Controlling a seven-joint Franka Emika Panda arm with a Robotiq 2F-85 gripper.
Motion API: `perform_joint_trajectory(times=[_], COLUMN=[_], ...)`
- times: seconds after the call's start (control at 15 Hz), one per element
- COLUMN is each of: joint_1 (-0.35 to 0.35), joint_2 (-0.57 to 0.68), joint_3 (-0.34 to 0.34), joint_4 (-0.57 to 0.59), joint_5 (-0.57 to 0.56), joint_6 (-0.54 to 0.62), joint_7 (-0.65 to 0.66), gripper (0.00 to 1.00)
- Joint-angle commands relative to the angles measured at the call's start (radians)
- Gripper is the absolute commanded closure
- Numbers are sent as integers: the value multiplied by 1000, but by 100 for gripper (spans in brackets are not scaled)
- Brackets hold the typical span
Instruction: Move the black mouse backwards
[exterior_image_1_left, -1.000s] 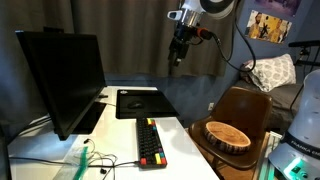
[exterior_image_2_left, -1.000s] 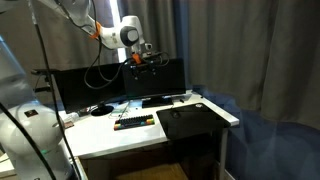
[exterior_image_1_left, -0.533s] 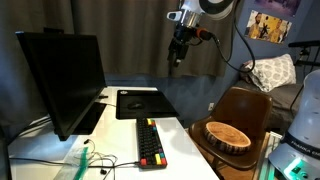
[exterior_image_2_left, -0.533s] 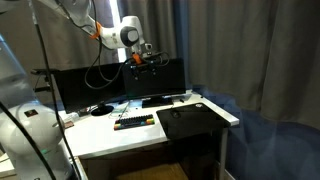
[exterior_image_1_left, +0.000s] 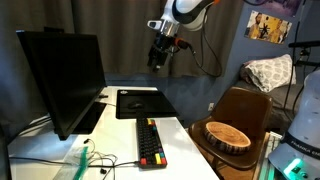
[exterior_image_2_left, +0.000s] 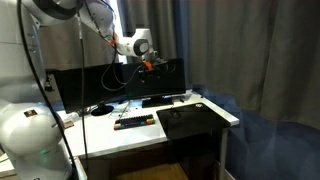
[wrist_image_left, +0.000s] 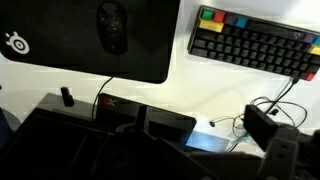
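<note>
The black mouse (wrist_image_left: 112, 25) is a small rounded oval lying on the flat black mouse pad (wrist_image_left: 60, 50), near the top of the wrist view. In both exterior views it shows as a dark rounded shape on the pad (exterior_image_1_left: 146, 105) (exterior_image_2_left: 195, 120). My gripper (exterior_image_1_left: 158, 63) (exterior_image_2_left: 143, 68) hangs high in the air above the back of the desk, well clear of the mouse. It holds nothing and looks open. In the wrist view its fingers show at the bottom, the right one clearly against the white desk.
A long black keyboard (exterior_image_1_left: 150, 142) (wrist_image_left: 255, 48) with coloured keys lies beside the pad. A large monitor (exterior_image_1_left: 60, 75) (exterior_image_2_left: 150, 82) stands along the desk's edge. Cables (wrist_image_left: 265, 105) lie near the keyboard. A flat round slice of wood sits on a brown chair off the desk.
The arm has swung sideways towards the monitor, so the gripper now hangs more directly over the mouse pad. The things on the desk have not moved.
</note>
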Motion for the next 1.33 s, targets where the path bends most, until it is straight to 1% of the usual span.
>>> perform_joint_trajectory(times=[0.0, 0.13, 0.27, 0.33, 0.6, 0.73, 0.87, 1.0, 1.07, 1.13, 1.27], joint_1=[-73, -112, -157, -177, -235, -279, -329, -380, -342, -361, -377], joint_2=[182, 256, 316, 343, 426, 463, 512, 563, 516, 534, 552], joint_3=[54, 83, 124, 143, 194, 235, 294, 356, 302, 325, 342], joint_4=[173, 227, 263, 276, 264, 254, 262, 280, 247, 250, 258], joint_5=[77, 104, 149, 166, 180, 200, 214, 218, 163, 165, 167], joint_6=[36, 75, 119, 141, 274, 351, 417, 448, 420, 432, 437], joint_7=[-79, -98, -142, -162, -216, -244, -287, -325, -250, -264, -276], gripper=[32, 47, 60, 68, 97, 100, 100, 100, 99, 99, 99])
